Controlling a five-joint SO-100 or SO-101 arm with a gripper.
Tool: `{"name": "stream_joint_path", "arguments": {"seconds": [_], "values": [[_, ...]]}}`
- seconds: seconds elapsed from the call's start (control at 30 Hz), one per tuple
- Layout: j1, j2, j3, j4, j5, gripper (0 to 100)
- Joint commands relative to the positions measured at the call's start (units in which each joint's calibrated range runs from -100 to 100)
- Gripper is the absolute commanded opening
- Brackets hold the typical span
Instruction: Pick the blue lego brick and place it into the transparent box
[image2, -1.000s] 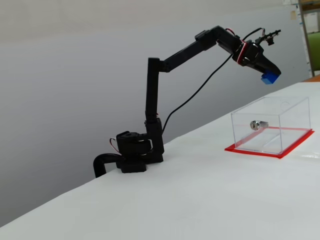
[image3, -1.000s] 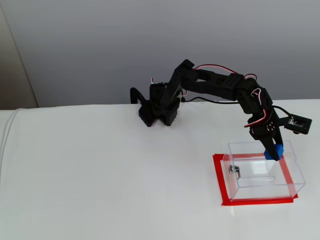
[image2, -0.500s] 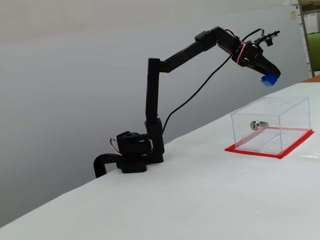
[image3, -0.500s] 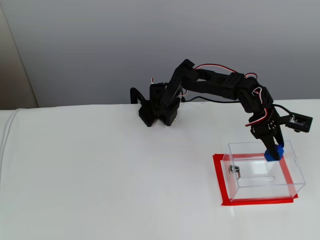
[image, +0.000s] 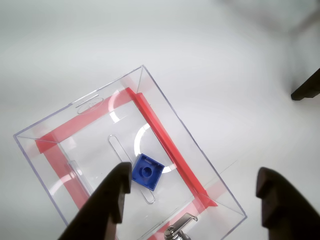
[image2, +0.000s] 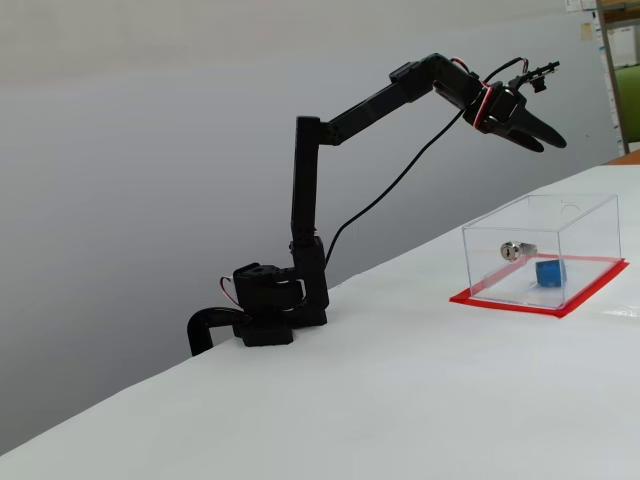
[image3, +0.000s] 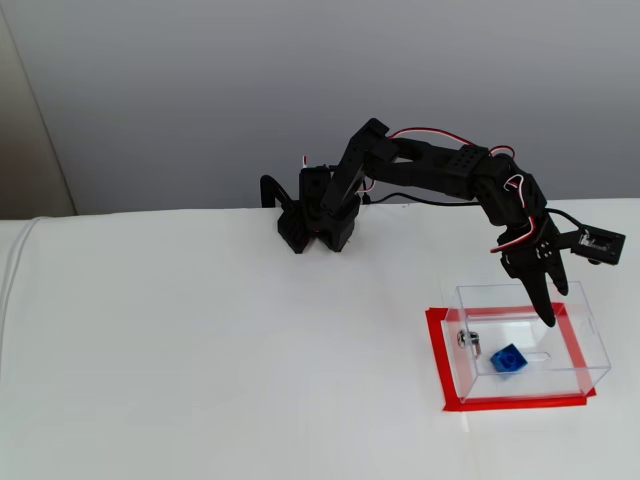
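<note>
The blue lego brick (image: 147, 171) lies on the floor of the transparent box (image: 90, 130), hollow underside up, free of the gripper. Both fixed views show the brick (image2: 549, 272) (image3: 507, 359) resting inside the clear box (image2: 585, 225) (image3: 562, 375) on its red base plate. My gripper (image2: 548, 139) (image3: 554, 302) hangs open and empty well above the box's open top. In the wrist view the gripper (image: 192, 176) looks down at a slant into the box, its two dark fingers (image: 112, 202) spread wide at the bottom edge.
A small silver cylinder (image2: 517, 250) (image3: 470, 341) sits on the box wall near the brick. The arm's base (image2: 265, 312) (image3: 315, 215) stands at the table's far edge by a grey wall. The box rests on white table (image3: 200, 350).
The gripper has opened and let go of the blue brick, which dropped from between the fingers to the box floor. The arm has hardly moved.
</note>
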Motion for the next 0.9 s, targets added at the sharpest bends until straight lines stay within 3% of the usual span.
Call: {"name": "stream_joint_path", "arguments": {"seconds": [0.0, 0.37, 0.67, 0.87], "values": [[0.2, -0.6, -0.4, -0.8, 0.3, 28], [0.7, -0.9, -0.4, -0.9, 0.3, 27], [1.0, -1.3, -1.1, -0.9, 0.4, 2], [2.0, -1.5, -1.1, -0.8, 0.4, 1]]}}
